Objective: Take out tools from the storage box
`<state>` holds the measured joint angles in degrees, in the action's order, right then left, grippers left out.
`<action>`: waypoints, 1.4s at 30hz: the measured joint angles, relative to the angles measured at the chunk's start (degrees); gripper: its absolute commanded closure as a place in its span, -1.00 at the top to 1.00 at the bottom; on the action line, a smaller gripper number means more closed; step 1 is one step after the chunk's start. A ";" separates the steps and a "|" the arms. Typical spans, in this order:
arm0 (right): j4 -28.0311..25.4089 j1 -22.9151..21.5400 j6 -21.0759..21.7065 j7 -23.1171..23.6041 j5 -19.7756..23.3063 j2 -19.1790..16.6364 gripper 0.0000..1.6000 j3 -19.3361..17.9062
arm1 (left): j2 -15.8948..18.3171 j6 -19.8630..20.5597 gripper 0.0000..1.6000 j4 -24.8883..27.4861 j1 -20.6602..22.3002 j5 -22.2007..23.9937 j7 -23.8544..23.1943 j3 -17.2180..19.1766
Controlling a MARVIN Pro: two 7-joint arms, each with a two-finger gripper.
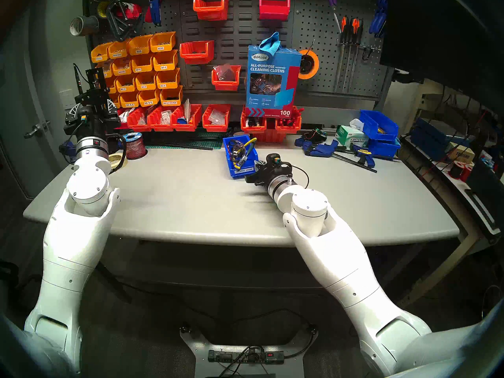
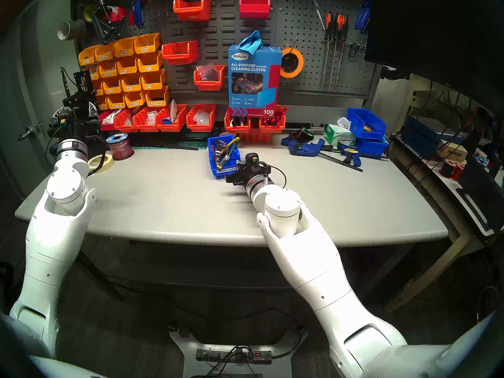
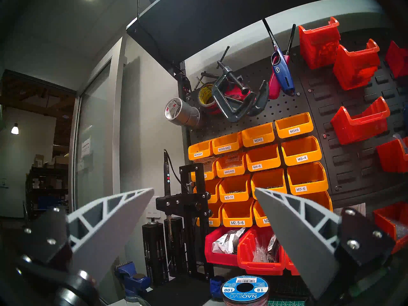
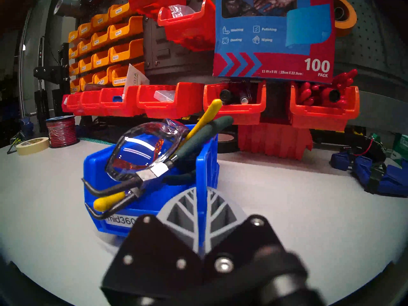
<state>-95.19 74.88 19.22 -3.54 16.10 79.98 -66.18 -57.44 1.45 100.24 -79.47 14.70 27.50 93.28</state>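
Tabletop (image 1: 177, 200): wrist view alone shows bin wall (image 4: 201, 179) pinched.

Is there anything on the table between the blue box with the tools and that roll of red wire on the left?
Nothing: in the head view, bare grey table runs from the wire spool to the blue box.

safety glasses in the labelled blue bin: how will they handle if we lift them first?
The safety glasses look light, with a glossy clear lens, so probably slippery. They lie over the yellow-handled cutters and under the dark green-handled pliers, so their thin arms may flex or snag. The right gripper is shut on the blue bin wall, which should limit tipping.
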 measured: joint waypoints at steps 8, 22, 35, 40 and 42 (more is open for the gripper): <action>-5.00 2.50 1.21 1.73 1.93 -2.09 -1.00 -1.83 | 0.00 0.00 1.00 -0.01 -0.01 0.00 0.03 0.00; -13.97 8.64 4.85 5.89 5.81 -6.03 -1.00 -3.82 | 0.00 0.00 1.00 0.00 -0.02 0.00 0.08 -0.01; -22.41 12.58 8.61 10.14 9.74 -9.62 -1.00 -7.12 | 0.01 0.00 1.00 0.02 -0.02 0.00 0.10 -0.01; -25.74 14.38 10.60 11.85 11.39 -11.22 -0.07 -8.80 | 0.01 0.00 1.00 0.02 -0.02 0.00 0.10 -0.02; -27.38 15.27 11.69 12.80 12.31 -12.07 1.00 -9.76 | 0.01 0.00 1.00 0.02 -0.02 0.00 0.11 -0.02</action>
<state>-122.57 90.15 30.91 9.26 28.41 67.91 -75.94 -57.43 1.44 100.26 -79.50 14.70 27.61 93.26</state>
